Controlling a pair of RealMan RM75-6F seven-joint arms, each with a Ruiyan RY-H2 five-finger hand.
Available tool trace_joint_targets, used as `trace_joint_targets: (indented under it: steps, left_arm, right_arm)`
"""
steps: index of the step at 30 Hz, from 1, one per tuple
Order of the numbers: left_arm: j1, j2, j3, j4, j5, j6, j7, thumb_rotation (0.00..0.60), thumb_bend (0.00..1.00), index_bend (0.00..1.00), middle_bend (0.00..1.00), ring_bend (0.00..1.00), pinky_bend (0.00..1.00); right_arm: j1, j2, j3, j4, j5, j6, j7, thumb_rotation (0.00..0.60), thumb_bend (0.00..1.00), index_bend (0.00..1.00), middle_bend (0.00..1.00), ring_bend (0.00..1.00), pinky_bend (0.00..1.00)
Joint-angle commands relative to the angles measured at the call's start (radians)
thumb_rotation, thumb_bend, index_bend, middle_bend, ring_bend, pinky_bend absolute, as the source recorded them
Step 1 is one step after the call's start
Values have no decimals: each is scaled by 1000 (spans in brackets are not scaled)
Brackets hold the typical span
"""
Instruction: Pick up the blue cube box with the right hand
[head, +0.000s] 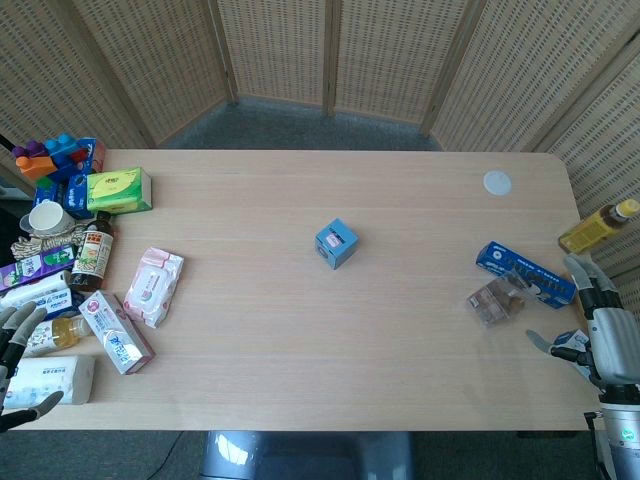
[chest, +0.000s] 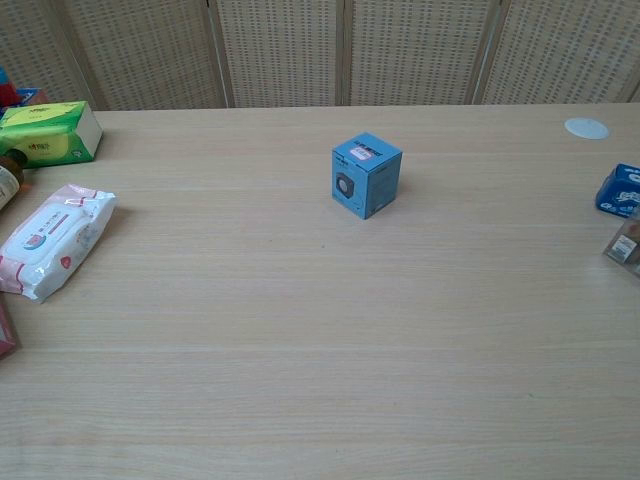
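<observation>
Currently, near edge first, working outward:
Your right hand (head: 605, 335): at the table's near right corner, fingers spread apart, holding nothing; seen only in the head view.
Your left hand (head: 18, 360): at the near left corner, fingers apart, nothing in it; just beside a white packet (head: 48, 379).
Table (chest: 320, 380): light wood, wide bare stretch in front of you.
Near left clutter: a pink and white box (head: 117, 331) lies flat, a pink wipes pack (chest: 52, 240) just beyond it.
Near right items: a clear plastic wrapper (head: 495, 299) touching a long blue packet (head: 525, 273); both lie between your right hand and the table's middle.
Blue cube box (chest: 366, 174): upright near the table's middle, standing alone, well apart from both of your hands; one corner turned toward you, dark round print on the front left face, small pale label on top.
Left edge, further out: a brown bottle (head: 93, 251), a white cup (head: 46, 216), a green tissue box (chest: 50, 132), coloured toy blocks (head: 55, 158) at the far left corner.
Right edge: a yellow bottle (head: 598, 226) lying at the table edge beyond your right hand.
Far right: a small white disc (chest: 586, 127) flat on the table.
Background: woven screen panels (chest: 280, 50) behind the far edge.
</observation>
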Motion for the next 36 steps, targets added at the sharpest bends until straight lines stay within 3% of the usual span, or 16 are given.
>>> trace_joint_targets:
  steps: [1, 8, 13, 21, 30, 36]
  left_arm:
    - [1, -1, 1, 1, 5, 1, 3, 600, 0, 0, 0, 0, 0]
    - [-5, -13, 0, -1, -11, -24, 24, 600, 0, 0, 0, 0, 0]
    - [-19, -22, -13, -5, -37, -43, 37, 600, 0, 0, 0, 0, 0]
    - [-22, -27, -18, 1, -44, -44, 37, 600, 0, 0, 0, 0, 0]
    - [-26, -35, -29, 2, -89, -55, 50, 600, 0, 0, 0, 0, 0]
    - [-35, -50, -37, 5, -128, -77, 76, 600, 0, 0, 0, 0, 0]
  right_arm:
    - [2, -2, -2, 2, -5, -4, -6, 600, 58, 0, 0, 0, 0]
    - [49, -16, -2, 24, -32, -61, 6, 600, 60, 0, 0, 0, 0]
    - [168, -9, 19, -10, -57, -208, -16, 600, 58, 0, 0, 0, 0]
    - [394, -91, 74, -58, 16, -504, -202, 600, 58, 0, 0, 0, 0]
    - [599, -235, 118, 132, 102, -729, -238, 600, 113, 0, 0, 0, 0]
    - [685, -314, 138, 266, 116, -771, -229, 600, 133, 0, 0, 0, 0]
